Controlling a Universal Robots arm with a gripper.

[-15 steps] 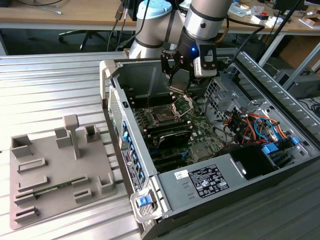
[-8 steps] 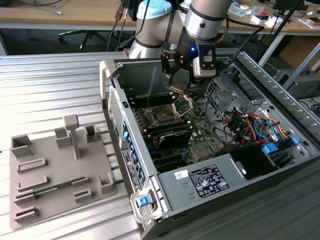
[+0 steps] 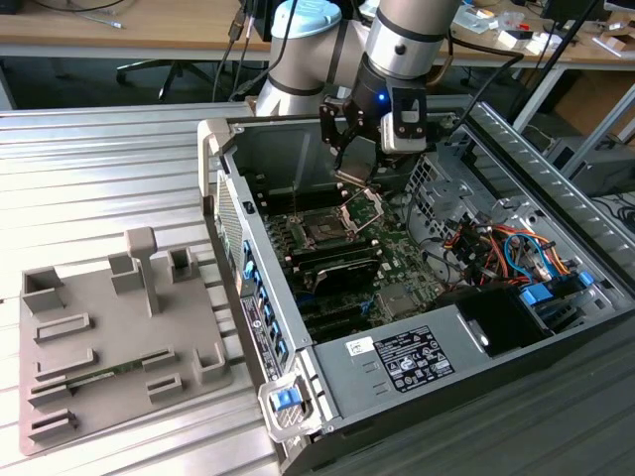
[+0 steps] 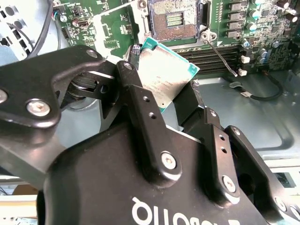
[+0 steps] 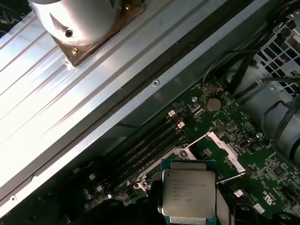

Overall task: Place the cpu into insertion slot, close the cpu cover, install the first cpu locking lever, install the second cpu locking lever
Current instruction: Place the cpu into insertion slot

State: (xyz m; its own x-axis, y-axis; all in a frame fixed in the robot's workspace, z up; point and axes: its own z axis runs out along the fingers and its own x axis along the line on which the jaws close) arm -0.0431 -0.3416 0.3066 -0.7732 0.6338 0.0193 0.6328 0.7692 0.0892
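Note:
In the exterior view my gripper (image 3: 354, 171) hangs inside the open computer case, a little above and behind the insertion slot (image 3: 322, 230). It is shut on the cpu (image 3: 354, 178), a flat silvery square with a green rim. Both wrist views show the cpu (image 4: 166, 75) (image 5: 188, 191) pinched at its edges between the black fingers (image 4: 140, 108), clear of the board. The insertion slot (image 4: 176, 21) lies open with its dark pin field bare. The cpu cover (image 3: 365, 206) (image 5: 225, 152) stands tilted up beside the slot. A thin locking lever (image 4: 220, 56) sticks out, unlatched.
Case walls (image 3: 223, 188) surround the green motherboard (image 3: 397, 253). Memory slots (image 5: 150, 143) run beside the socket. Coloured cables (image 3: 496, 248) and a drive cage fill the exterior view's right. A grey fixture tray (image 3: 119, 337) sits on the ribbed table at the exterior view's left.

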